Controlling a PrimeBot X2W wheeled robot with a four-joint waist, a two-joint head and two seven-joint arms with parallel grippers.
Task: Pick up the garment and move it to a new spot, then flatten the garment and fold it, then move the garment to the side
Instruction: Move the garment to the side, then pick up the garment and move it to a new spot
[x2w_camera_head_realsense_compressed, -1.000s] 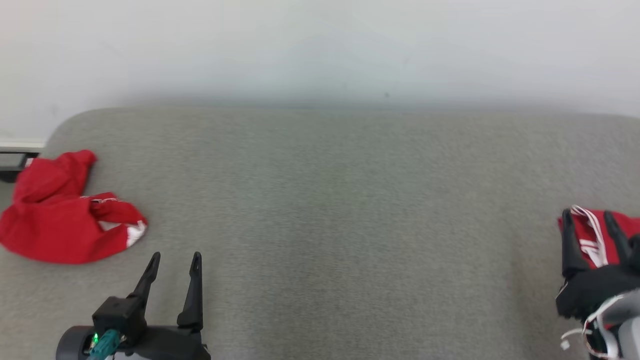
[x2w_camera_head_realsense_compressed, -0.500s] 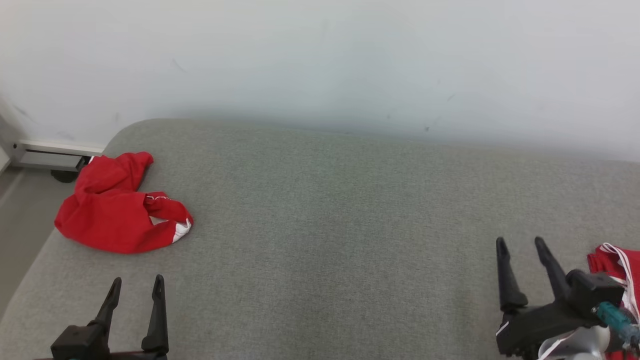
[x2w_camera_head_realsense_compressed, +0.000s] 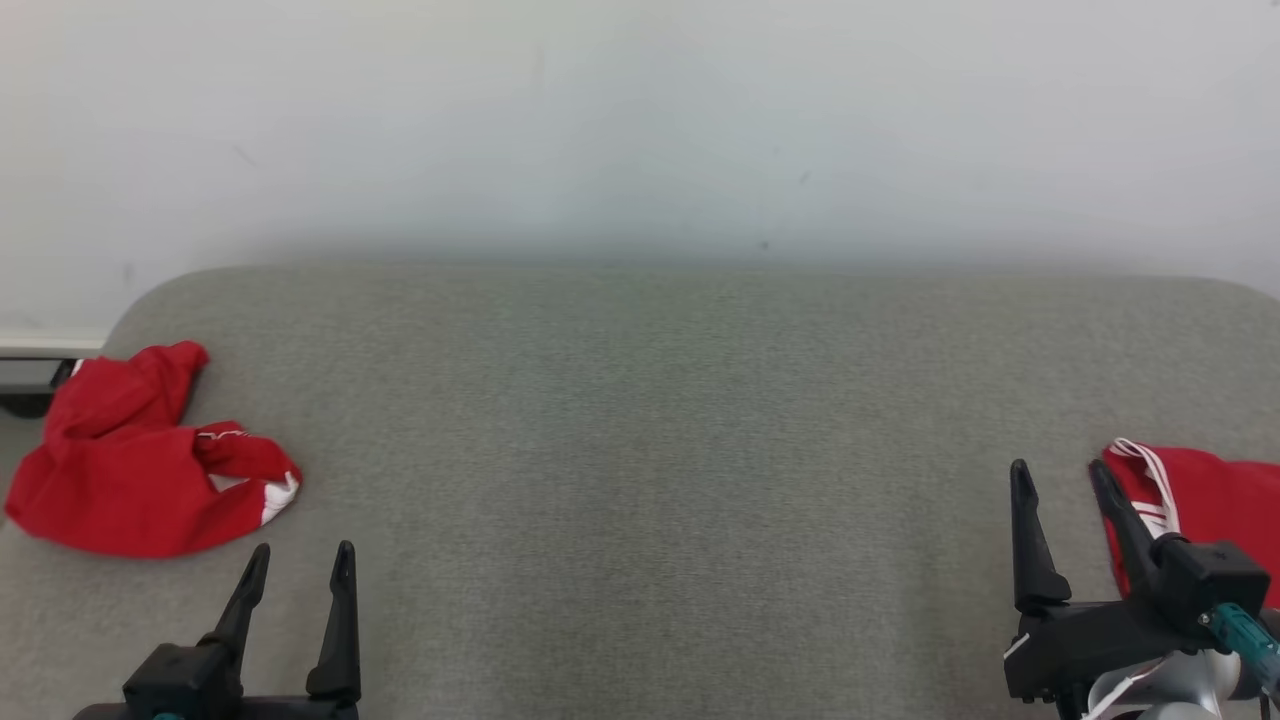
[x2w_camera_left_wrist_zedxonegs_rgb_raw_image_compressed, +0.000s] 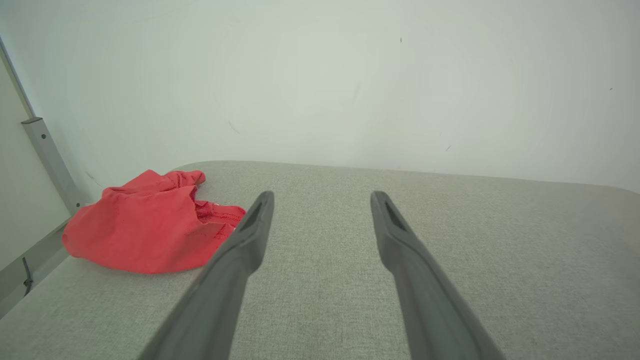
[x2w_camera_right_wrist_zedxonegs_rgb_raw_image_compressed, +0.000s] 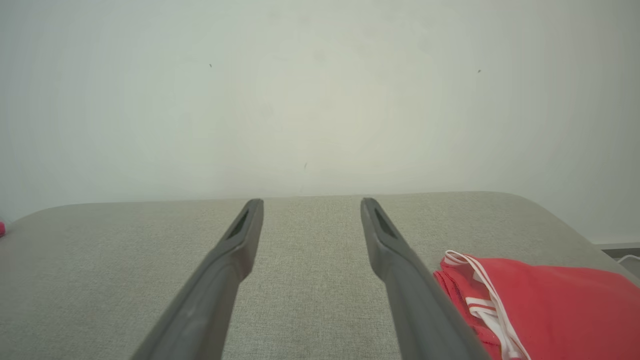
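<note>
The crumpled garment (x2w_camera_head_realsense_compressed: 120, 470) is heaped at the cushion's (x2w_camera_head_realsense_compressed: 640, 450) left edge, towards the far corner. The left gripper (x2w_camera_head_realsense_compressed: 303, 548) and right gripper (x2w_camera_head_realsense_compressed: 1058, 466) are spread wide, nothing held. Light, limp, non-slippery cloth is expected; a raised fold is best pinched.

Left garment (x2w_camera_head_realsense_compressed: 120, 480) and right garment (x2w_camera_head_realsense_compressed: 1210, 500) on table (x2w_camera_head_realsense_compressed: 640, 450)

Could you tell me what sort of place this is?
Likely a garment-folding test station: a grey fabric-covered table, a bare white wall, a crumpled red garment and a striped red garment.
</note>
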